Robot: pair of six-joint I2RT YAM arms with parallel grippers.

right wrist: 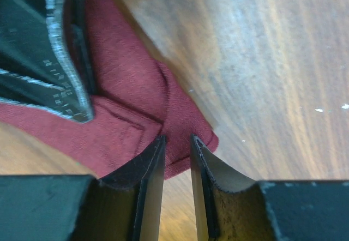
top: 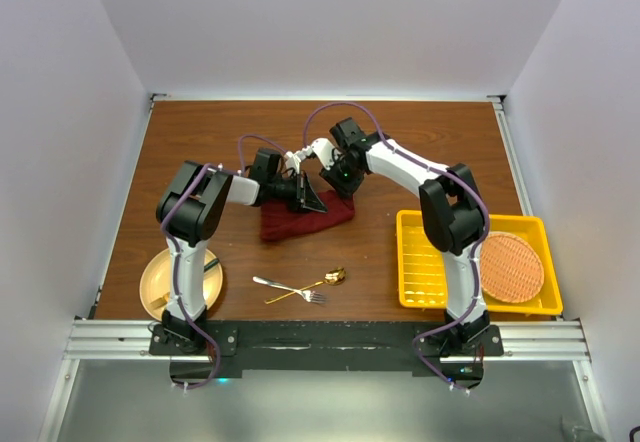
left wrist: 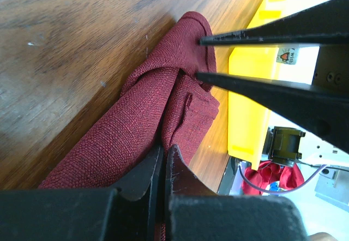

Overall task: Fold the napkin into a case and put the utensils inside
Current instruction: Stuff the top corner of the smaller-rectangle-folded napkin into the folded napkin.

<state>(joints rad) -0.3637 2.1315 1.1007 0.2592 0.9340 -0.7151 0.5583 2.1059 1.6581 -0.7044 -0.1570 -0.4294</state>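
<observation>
Nearest the arm bases, on the near side of the napkin [top: 305, 220], the fork [top: 285, 288] and the gold spoon [top: 334, 276] lie crossed on the table [top: 200, 142], well apart from the cloth and not yet in any case. The napkin itself sits near mid-table in a loose, uneven fold. The left gripper [left wrist: 165, 154] has its jaws together, seemingly clamped on an edge of the cloth. The right gripper [right wrist: 177, 143], at a folded corner of the napkin, has its jaws apart and grips nothing. The likely trouble is that this unpinned corner springs open, or that a pull from the left arm drags the whole cloth across the smooth wood and spoils the fold. The grippers also stand close enough to knock together. Right of the napkin, a yellow tray [top: 420, 262] holds an orange woven mat [top: 512, 265]. Beyond it, plain white walls [top: 320, 22] close in.
</observation>
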